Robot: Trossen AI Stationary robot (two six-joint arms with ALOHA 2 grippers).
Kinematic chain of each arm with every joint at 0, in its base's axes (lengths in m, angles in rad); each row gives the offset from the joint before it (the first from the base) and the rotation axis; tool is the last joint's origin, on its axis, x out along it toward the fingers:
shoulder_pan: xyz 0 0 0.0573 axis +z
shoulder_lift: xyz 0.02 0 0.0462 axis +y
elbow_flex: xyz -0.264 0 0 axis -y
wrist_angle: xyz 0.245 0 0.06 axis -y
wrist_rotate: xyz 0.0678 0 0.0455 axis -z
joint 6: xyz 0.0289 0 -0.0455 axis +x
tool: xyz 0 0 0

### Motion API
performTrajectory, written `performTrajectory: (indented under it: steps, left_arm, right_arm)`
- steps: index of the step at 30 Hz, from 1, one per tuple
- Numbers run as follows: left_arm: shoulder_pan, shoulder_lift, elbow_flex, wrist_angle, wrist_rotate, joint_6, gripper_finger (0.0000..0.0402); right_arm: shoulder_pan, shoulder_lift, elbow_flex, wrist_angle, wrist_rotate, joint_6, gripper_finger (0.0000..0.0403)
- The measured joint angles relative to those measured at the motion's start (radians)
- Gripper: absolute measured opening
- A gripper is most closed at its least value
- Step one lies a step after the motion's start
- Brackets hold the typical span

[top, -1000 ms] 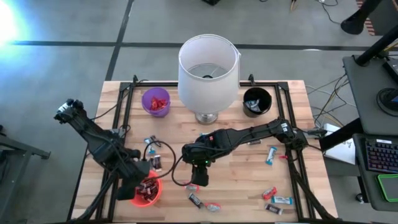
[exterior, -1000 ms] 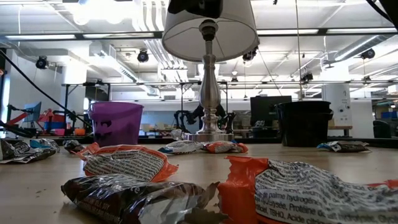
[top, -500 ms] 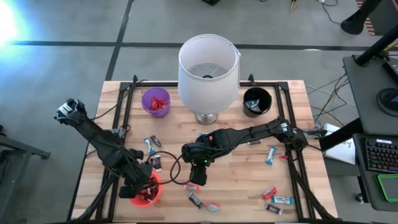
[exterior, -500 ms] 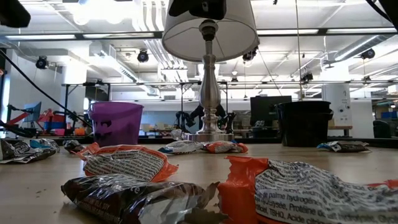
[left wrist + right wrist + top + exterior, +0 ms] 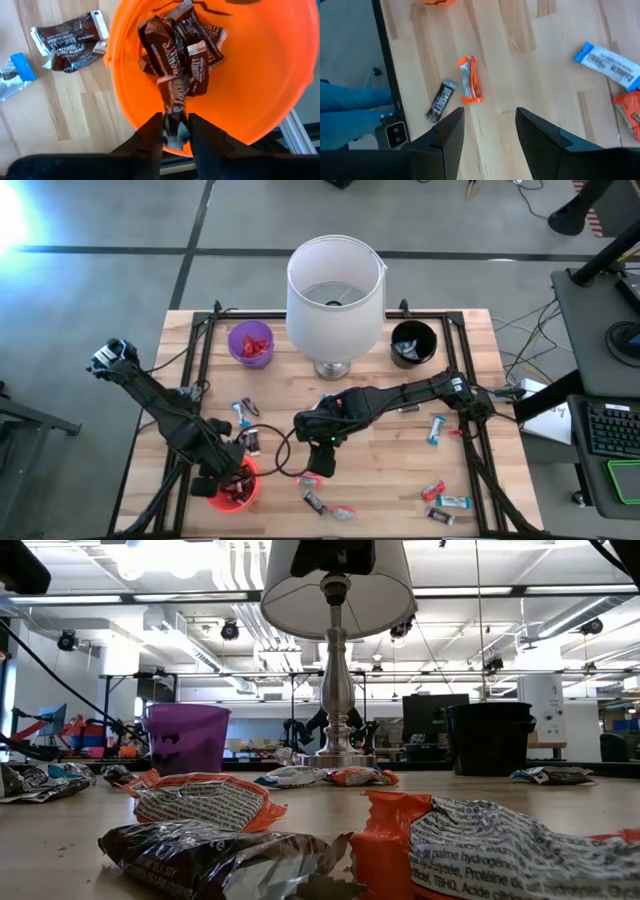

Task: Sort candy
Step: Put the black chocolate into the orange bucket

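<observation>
My left gripper point(image 5: 175, 122) points down into the orange cup point(image 5: 260, 75) at the table's near left point(image 5: 240, 490), shut on a dark brown candy bar point(image 5: 174, 95). More brown bars point(image 5: 197, 55) lie in that cup. My right gripper point(image 5: 489, 112) hangs open above the table's near middle point(image 5: 312, 473), touching nothing. Beyond its fingers an orange candy point(image 5: 470, 86) and a brown candy point(image 5: 441, 101) lie flat on the wood. Other candy lies scattered, blue point(image 5: 437, 428) and brown point(image 5: 250, 440). My left gripper pinches the brown bar's crimped upper end point(image 5: 175, 131) between its two fingers, from above, pointing down. The bar hangs below the fingers inside the cup, and its lower end point(image 5: 167, 45) rests on the other bars there.
A white-shaded lamp point(image 5: 335, 295) stands at the far middle, between a purple cup point(image 5: 250, 343) holding red candy and a black cup point(image 5: 412, 343). More candy lies at the near right point(image 5: 445, 502). A dark frame point(image 5: 200, 370) runs along the table's edges.
My left gripper has sunk toward the orange cup, taking the brown bar down with it, and has rolled a little. My right gripper has stayed where it was.
</observation>
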Motion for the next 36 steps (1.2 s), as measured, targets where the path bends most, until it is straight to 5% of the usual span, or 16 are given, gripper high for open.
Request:
performTrajectory:
  steps: [8,16,26,36]
  left_arm:
    - [0.000,0.000,0.023,-0.020,-0.008,0.113,0.0130]
    - [0.000,-0.027,0.082,-0.137,-0.200,0.132,0.0143]
    - [0.001,-0.180,0.114,-0.178,-0.498,0.113,0.0143]
    - [0.001,-0.315,0.114,-0.215,-0.552,0.110,0.0143]
  right_arm:
    - [0.001,0.000,-0.010,-0.019,0.024,0.067,0.0169]
    - [0.026,0.000,-0.044,-0.353,0.391,0.301,0.0169]
    - [0.027,-0.037,-0.225,-0.340,0.364,0.514,0.0169]
    - [0.000,-0.045,-0.466,-0.339,0.333,0.612,0.0169]
